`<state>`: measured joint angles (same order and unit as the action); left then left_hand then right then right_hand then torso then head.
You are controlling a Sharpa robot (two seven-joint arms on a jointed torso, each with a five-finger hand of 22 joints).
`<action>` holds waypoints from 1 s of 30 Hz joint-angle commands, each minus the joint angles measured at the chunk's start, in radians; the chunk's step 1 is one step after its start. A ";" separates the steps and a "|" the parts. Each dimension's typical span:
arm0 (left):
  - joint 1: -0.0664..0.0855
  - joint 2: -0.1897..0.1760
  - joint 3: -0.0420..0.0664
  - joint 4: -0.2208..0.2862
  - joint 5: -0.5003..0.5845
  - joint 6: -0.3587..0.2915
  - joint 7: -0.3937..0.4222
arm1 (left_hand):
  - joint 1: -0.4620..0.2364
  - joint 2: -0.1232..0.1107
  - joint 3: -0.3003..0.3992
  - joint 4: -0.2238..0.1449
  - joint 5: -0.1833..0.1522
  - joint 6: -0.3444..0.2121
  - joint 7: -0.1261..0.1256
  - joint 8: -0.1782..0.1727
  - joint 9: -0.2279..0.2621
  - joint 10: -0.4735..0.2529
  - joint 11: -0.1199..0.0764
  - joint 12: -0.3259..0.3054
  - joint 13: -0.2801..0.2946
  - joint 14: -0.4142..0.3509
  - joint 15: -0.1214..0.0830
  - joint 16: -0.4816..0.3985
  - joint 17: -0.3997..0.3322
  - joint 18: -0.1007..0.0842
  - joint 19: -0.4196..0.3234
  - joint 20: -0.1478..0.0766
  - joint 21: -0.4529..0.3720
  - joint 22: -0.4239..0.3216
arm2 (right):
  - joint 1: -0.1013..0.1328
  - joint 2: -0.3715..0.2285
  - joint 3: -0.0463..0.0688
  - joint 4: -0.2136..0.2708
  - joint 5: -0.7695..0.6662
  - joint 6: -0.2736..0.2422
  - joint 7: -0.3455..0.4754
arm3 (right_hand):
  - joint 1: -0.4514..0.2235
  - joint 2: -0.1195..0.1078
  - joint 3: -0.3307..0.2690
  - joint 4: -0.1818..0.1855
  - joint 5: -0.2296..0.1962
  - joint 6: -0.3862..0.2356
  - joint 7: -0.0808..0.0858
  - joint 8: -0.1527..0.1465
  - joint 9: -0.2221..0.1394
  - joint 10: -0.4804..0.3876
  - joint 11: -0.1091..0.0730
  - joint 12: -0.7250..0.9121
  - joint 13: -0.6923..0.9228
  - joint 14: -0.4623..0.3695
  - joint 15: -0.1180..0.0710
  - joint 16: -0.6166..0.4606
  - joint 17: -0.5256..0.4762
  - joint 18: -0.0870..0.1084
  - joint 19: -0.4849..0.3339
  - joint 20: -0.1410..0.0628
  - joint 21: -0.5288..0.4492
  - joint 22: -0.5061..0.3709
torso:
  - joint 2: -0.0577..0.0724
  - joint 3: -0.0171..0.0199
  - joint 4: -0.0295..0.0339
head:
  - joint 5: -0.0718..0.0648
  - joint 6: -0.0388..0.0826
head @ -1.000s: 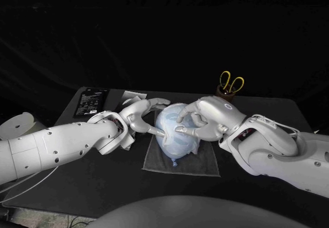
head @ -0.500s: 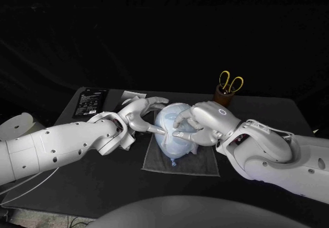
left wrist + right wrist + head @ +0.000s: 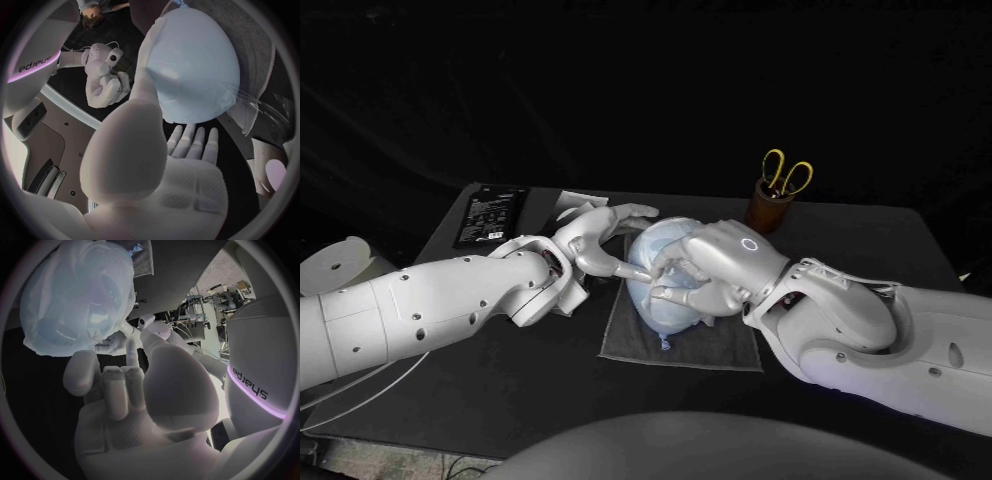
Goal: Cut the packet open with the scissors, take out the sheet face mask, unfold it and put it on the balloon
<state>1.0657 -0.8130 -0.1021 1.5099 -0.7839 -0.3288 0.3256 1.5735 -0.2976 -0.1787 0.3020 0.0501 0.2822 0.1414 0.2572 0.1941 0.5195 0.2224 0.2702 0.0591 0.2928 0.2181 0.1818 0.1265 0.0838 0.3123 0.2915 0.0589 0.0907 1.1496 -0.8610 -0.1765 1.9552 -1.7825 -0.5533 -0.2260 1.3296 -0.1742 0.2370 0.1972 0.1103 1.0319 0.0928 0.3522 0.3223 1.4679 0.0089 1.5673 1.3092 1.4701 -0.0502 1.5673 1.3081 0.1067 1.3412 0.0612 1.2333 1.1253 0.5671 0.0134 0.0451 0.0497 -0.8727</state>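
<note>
Left robot hand, fingers wide, steadies the pale blue balloon; right robot hand curls onto the translucent sheet mask, grip unclear. Light outward strokes look advisable.

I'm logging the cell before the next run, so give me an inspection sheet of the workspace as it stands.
Surface: black table, with a grey cloth spread at its middle.
Job's things: the pale blue balloon lies on the cloth with the sheet mask over it. The scissors stand in a brown holder at the far right. The black packet lies at the far left.
Clutter: a pale scrap beside the packet.
Hands: the left hand touches the balloon's left side, fingers spread. The right hand rests on its right side; whether it grips is unclear.
Cables: thin white cables under the left arm.
Surroundings: dark backdrop.
</note>
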 commanded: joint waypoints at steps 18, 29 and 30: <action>0.001 0.001 0.010 0.039 0.013 -0.011 0.028 | -0.011 -0.005 -0.018 0.000 0.006 0.003 0.118 -0.011 -0.006 -0.006 0.001 -0.029 -0.002 -0.041 0.001 -0.036 -0.018 -0.004 -0.007 0.000 -0.008 -0.006 | -0.005 -0.054 -0.001 0.001 -0.092 -0.085 -0.006 | 0.055 -0.014 0.014 -0.013 0.018 -0.025 0.015 -0.040 -0.014 0.103 0.019 0.003 0.262 0.101 0.013 0.003 0.263 -0.010 -0.014 0.008 -0.002 -0.003 | 0.001 0.0012 -0.0021 | 0.001 0.000; 0.003 -0.006 0.015 0.060 0.011 -0.006 0.028 | -0.014 -0.007 -0.032 0.000 0.006 -0.003 0.117 -0.018 -0.011 -0.023 0.000 -0.046 -0.003 -0.065 0.001 -0.055 -0.029 -0.009 -0.026 0.000 -0.013 -0.012 | -0.005 -0.079 0.001 -0.018 -0.082 -0.100 -0.008 | 0.059 -0.014 0.022 -0.008 0.034 -0.025 0.016 -0.045 -0.015 0.103 0.020 0.003 0.262 0.101 0.014 0.003 0.263 -0.009 -0.017 0.010 -0.004 -0.004 | 0.000 0.0002 0.0002 | 0.001 0.000; 0.003 -0.006 0.016 0.061 0.011 -0.005 0.027 | -0.014 -0.007 -0.033 0.000 0.006 -0.003 0.117 -0.019 -0.011 -0.025 0.000 -0.049 -0.003 -0.067 0.001 -0.056 -0.030 -0.010 -0.029 0.000 -0.014 -0.013 | -0.005 -0.079 0.001 -0.020 -0.081 -0.099 -0.007 | 0.061 -0.013 0.024 -0.008 0.037 -0.025 0.016 -0.046 -0.016 0.103 0.020 0.003 0.262 0.101 0.015 0.003 0.263 -0.008 -0.018 0.010 -0.005 -0.005 | 0.000 0.0002 0.0003 | 0.000 0.000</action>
<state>1.0665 -0.8211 -0.0881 1.5631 -0.7748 -0.3423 0.3307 1.5695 -0.3016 -0.2069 0.3021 0.0501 0.2822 0.1413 0.2432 0.1838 0.5021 0.2234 0.2260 0.0577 0.2340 0.2201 0.1323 0.0980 0.0835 0.2924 0.2924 0.0489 0.0787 1.1452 -0.9396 -0.1764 1.9382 -1.8525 -0.6327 -0.2284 1.3796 -0.1872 0.2571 0.1891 0.1432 1.0088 0.1089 0.3109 0.3083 1.4666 0.0218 1.5674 1.3078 1.4665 -0.0422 1.5673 1.3082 0.1056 1.3302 0.0721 1.2331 1.1207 0.5680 0.0140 0.0446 0.0494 -0.8727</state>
